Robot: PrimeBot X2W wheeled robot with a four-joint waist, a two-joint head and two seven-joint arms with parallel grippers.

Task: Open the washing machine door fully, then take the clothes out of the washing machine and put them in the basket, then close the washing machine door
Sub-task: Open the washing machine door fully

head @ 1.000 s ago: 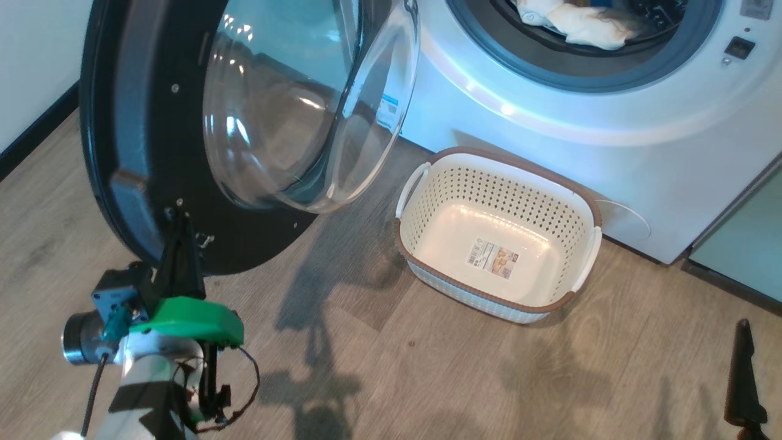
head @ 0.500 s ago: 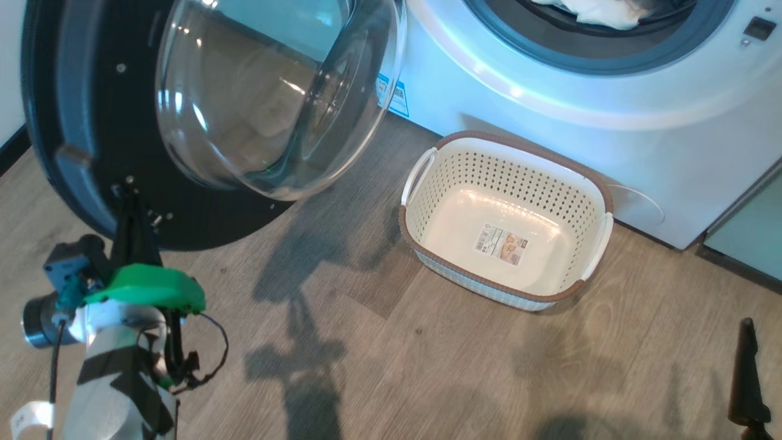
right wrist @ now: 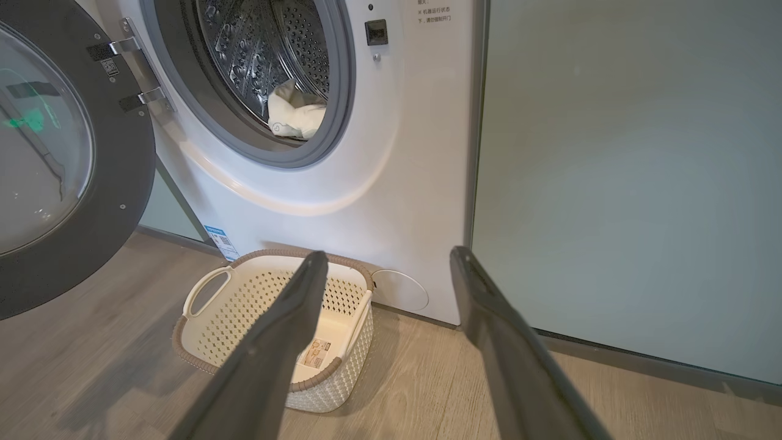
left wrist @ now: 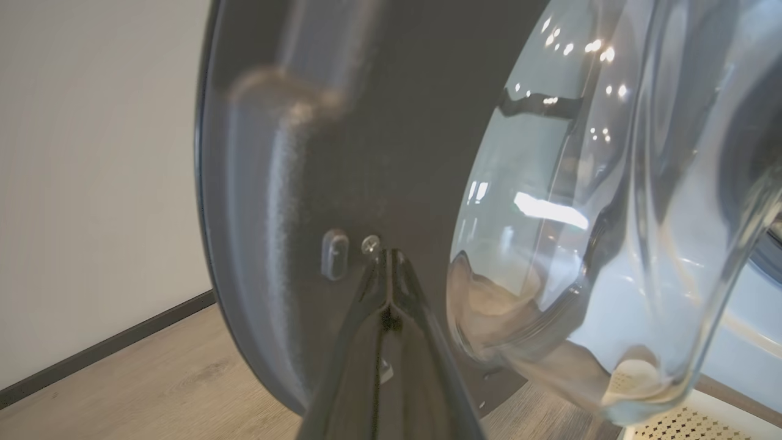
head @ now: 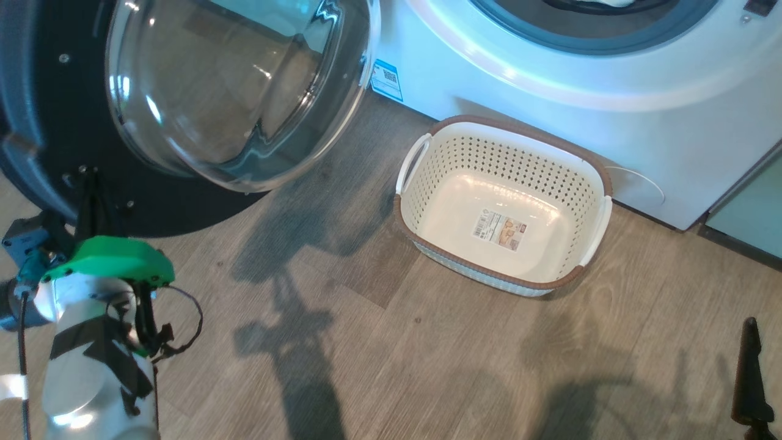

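Here the washing machine door (head: 238,91), glossy black-rimmed with a bulging clear glass bowl, is standing open left of the washing machine (head: 550,85), while the left gripper (left wrist: 386,260), fingers pressed together on nothing, is touching its inner black rim

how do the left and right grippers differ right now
The left gripper is shut, its long dark fingers pressed together; the right gripper stands wide open. The left tips seem to touch the black rim of the large round glass-windowed washing machine door; the right hangs free, aimed at the washing machine's lower front, right of the cream perforated plastic basket. Both hold nothing.
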